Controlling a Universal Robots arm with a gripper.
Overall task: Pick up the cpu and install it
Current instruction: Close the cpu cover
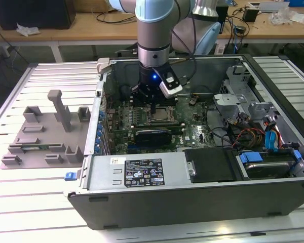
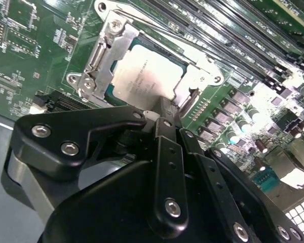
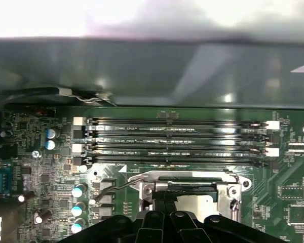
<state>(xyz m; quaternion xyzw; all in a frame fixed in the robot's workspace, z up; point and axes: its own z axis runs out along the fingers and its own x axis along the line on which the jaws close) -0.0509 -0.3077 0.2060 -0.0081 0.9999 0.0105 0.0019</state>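
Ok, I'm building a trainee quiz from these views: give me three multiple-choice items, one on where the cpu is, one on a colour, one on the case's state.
1. Where is the cpu? A in the metal-framed socket; B on the grey fixture beside the case; C on the power supply.
2. What colour is the motherboard? A red; B green; C white.
3. How is the computer case? A shut; B upright; C on its side, open.
Answers: 1 A, the second wrist view shows it lying inside the frame. 2 B, green in both wrist views. 3 C, the exterior view looks into its interior.
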